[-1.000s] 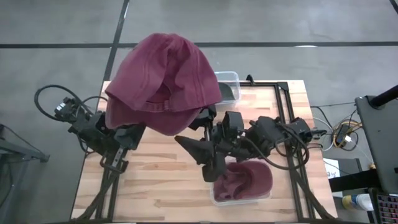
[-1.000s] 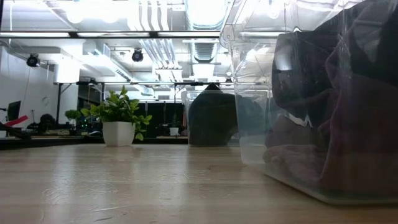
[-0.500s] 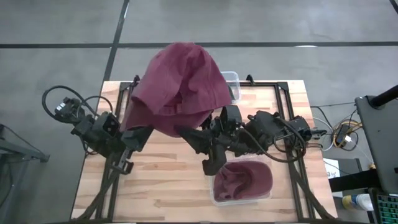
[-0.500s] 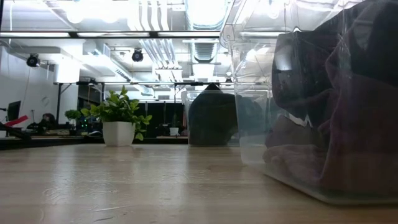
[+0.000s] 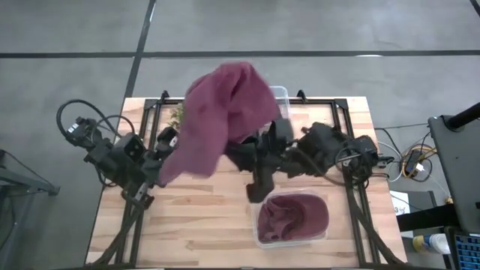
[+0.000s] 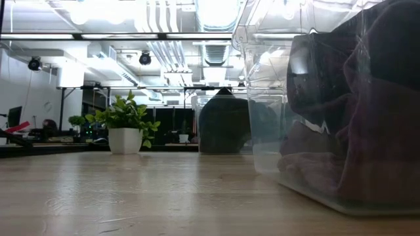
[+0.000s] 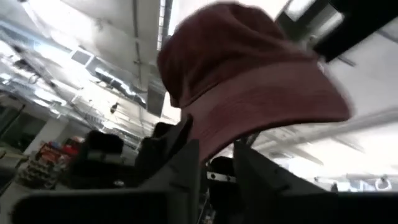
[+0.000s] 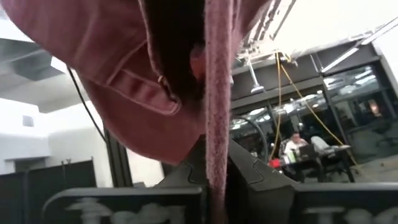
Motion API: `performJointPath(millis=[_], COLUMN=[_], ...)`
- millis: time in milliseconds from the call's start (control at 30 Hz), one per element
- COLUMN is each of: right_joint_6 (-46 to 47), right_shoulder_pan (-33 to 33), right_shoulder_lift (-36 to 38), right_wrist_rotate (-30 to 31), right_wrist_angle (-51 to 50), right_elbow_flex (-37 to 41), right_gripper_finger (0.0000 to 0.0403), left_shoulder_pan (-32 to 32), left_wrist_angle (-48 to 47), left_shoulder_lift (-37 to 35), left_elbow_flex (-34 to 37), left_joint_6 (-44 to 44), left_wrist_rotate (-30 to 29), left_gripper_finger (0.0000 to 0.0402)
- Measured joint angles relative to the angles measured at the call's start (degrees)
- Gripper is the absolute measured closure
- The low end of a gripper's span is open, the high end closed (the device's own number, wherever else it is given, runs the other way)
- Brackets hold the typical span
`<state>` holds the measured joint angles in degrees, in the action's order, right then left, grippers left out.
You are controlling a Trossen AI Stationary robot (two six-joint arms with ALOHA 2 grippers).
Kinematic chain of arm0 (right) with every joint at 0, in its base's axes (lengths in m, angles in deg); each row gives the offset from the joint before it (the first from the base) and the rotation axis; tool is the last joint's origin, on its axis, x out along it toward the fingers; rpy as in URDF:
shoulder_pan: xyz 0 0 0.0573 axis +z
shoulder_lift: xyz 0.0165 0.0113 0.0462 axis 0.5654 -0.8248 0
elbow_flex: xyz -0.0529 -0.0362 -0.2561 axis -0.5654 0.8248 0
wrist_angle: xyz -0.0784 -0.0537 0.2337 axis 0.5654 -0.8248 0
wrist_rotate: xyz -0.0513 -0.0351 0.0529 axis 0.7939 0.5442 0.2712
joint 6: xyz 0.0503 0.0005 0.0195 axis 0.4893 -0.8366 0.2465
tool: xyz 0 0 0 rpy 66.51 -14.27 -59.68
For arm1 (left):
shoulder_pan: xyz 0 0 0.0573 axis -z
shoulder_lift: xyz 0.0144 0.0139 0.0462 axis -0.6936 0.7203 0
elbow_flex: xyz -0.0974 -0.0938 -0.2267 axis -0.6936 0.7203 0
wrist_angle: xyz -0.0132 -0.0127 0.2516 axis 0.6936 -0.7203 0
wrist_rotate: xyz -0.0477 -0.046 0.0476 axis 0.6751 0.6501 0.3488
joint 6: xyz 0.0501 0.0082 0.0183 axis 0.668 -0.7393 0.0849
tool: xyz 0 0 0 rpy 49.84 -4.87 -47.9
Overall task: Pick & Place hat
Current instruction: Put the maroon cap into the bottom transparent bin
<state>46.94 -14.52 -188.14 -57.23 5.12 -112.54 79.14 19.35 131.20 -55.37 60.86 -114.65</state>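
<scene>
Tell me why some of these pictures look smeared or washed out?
High view: the raised maroon hat is motion-smeared at its edges, while the table stays sharp. Low view: the clear bin sits so near the lens that it looks soft, and ceiling lights glare. Left wrist view: the hat is blurred against blown-out brightness. Right wrist view: its fabric covers the upper left and a strip down the middle, dark against a bright room.

text: none legible | labels: none | brands: none | numbers: none | signs: none

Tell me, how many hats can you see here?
3. A maroon hat is held up in the air between the two grippers, a second maroon hat lies in the near bin, and a dark hat sits in the far bin. More may be hidden.
</scene>
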Motion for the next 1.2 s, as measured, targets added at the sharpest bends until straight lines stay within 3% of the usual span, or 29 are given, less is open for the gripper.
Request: performJointPath(millis=[167,300,567,833,1200], right_joint_6=[-1.15,-1.48,3.40,17.48,26.12], right_shoulder_pan=[-1.73,-3.28,-3.46,-3.44,-3.41], right_shoulder_lift=[3.61,6.53,16.93,26.41,25.42], right_wrist_rotate=[-0.82,-0.64,-4.32,-16.34,-32.86], right_wrist_angle=[-2.96,-11.59,-45.33,-74.17,-99.40], right_elbow_flex=[-0.07,-0.02,-0.09,-0.05,-0.02], right_gripper_finger=[0.0393,0.0393,0.0392,0.0391,0.0390], left_shoulder_pan=[0.03,0.16,0.85,1.82,1.80], left_wrist_angle=[-0.31,-4.52,-10.24,-12.42,-12.70], left_shoulder_lift=[-0.93,-0.97,-2.14,-3.18,-3.20], left_elbow_flex=[-0.02,0.00,0.00,0.00,0.00], left_joint_6=[-0.96,-1.11,-2.40,-2.82,-1.98], left_wrist_rotate=[-4.07,-4.04,-3.68,-3.50,-3.50], left_gripper_finger=[0.0238,0.0203,0.0195,0.0195,0.0195])
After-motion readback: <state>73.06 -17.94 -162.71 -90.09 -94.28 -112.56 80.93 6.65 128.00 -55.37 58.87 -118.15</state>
